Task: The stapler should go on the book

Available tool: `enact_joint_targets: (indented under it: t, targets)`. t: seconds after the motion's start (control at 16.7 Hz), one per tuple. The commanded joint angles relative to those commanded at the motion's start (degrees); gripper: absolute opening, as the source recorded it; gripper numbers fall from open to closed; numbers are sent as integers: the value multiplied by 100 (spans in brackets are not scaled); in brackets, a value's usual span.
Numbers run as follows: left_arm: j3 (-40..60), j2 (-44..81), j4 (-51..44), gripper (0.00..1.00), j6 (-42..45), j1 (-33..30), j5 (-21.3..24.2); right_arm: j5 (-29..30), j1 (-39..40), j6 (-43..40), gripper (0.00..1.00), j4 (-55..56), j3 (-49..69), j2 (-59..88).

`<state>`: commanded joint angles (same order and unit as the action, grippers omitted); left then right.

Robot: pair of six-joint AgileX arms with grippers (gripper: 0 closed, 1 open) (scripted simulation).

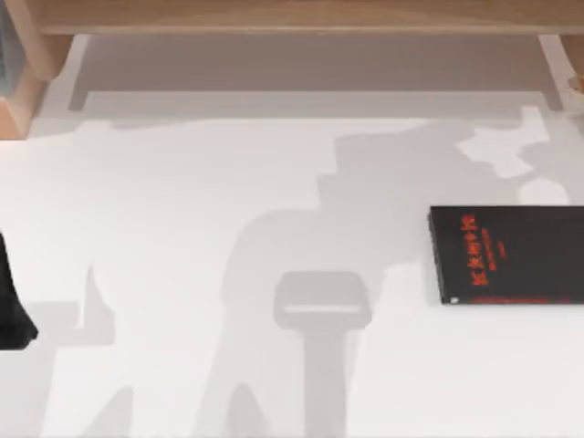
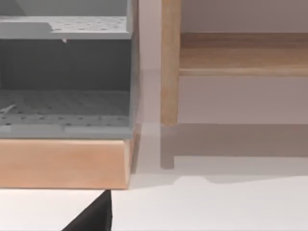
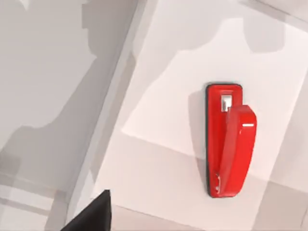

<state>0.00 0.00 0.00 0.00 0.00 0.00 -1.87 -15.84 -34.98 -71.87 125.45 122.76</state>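
The book [image 1: 507,255] lies flat on the white counter [image 1: 182,228], at the top view's right edge, red lettering up. The stapler [image 3: 230,140] shows in the right wrist view, lying flat on a pale surface and well apart from the book, since no black cover is near it; nothing holds it. The left arm [image 1: 13,306] sits parked far to the left of the book, at the counter's left edge. A dark tip [image 3: 94,214] of the right claw juts into its wrist view, short of the stapler; I cannot tell how far open either claw is. The stapler looks light, rigid and glossy, so probably slippery: I judge the best hold is across its narrow width near the middle, fingers on the two long sides, squeezing firmly enough that it does not pivot.
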Motion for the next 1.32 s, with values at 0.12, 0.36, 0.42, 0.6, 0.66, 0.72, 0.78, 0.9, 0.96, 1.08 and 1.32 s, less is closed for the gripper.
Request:
enact_joint_targets:
  t: [0.12, 0.36, 0.42, 0.6, 0.66, 0.72, 0.78, 0.9, 0.96, 1.08, 1.32]
  targets:
    - [0, 0, 0, 100, 0, 0, 0, -10, -220, -198, 100, -594, 1162, 1031]
    - [0, 0, 0, 100, 0, 0, 0, -73, -530, -469, 100, -1525, 2918, 2594]
    - [0, 0, 0, 100, 0, 0, 0, -92, -574, -512, 100, -1686, 3221, 2881]
    - [0, 0, 0, 100, 0, 0, 0, -136, -627, -588, 100, -1977, 3801, 3452]
    - [0, 0, 0, 100, 0, 0, 0, -142, -626, -595, 100, -2005, 3869, 3519]
    - [0, 0, 0, 100, 0, 0, 0, -144, -626, -597, 100, -2012, 3885, 3535]
    - [0, 0, 0, 100, 0, 0, 0, -144, -626, -597, 100, -2012, 3885, 3535]
    - [0, 0, 0, 100, 0, 0, 0, -144, -626, -597, 100, -2012, 3885, 3535]
    - [0, 0, 0, 100, 0, 0, 0, -138, -597, -592, 100, -2001, 3872, 3549]
    - [0, 0, 0, 100, 0, 0, 0, -139, -612, -602, 100, -2050, 3948, 3567]
    - [0, 0, 0, 100, 0, 0, 0, -156, -682, -694, 100, -2458, 4649, 3847]
